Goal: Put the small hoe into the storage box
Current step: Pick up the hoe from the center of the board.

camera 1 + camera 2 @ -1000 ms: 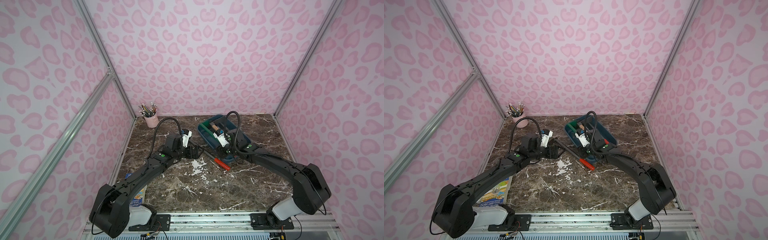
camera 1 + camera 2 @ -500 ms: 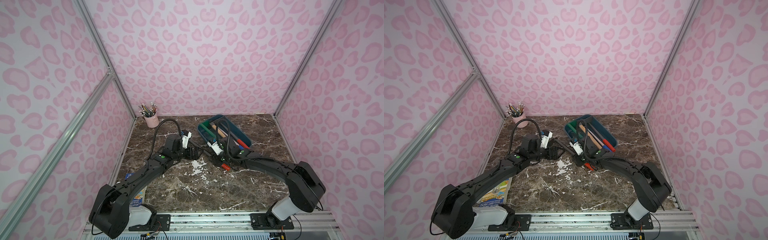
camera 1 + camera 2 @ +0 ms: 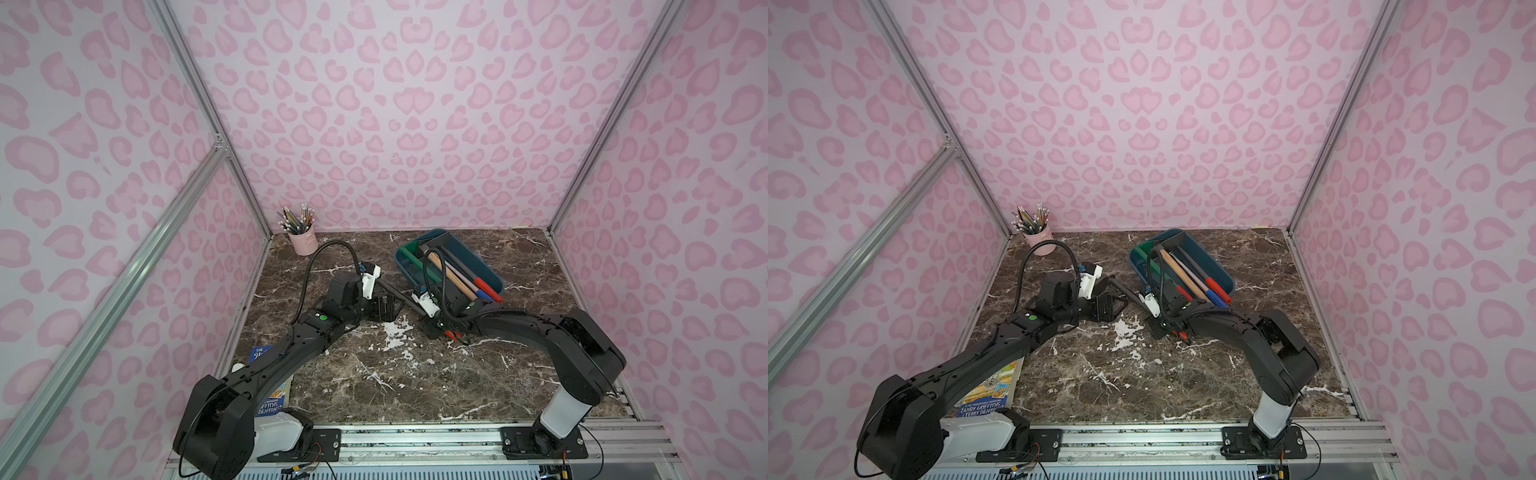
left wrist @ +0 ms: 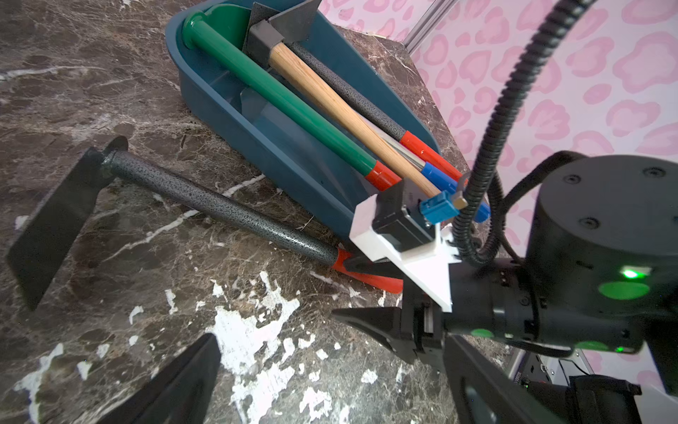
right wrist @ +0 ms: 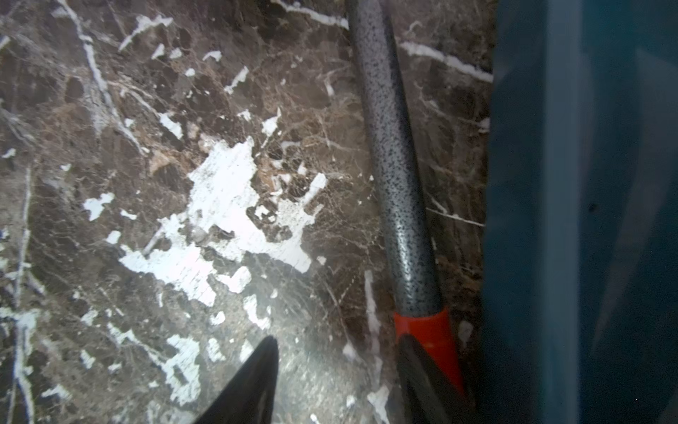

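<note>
One small hoe [image 4: 220, 209] lies flat on the marble table [image 4: 128, 293], outside the storage box [image 4: 264, 154] and just beside its long wall. Its red handle end sits at the right gripper [image 5: 337, 341], under one finger [image 5: 422, 378] rather than in the gap. Those jaws stand partly apart, gripping nothing, and the shaft runs straight ahead from them. The blade lies just beyond the left gripper [image 3: 384, 309], whose jaws are spread wide and empty. Inside the box rest a green-shafted tool [image 4: 279, 99] and a wooden-handled hammer [image 4: 341, 106].

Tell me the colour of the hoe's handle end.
The hoe's handle end is red; right wrist view.
</note>
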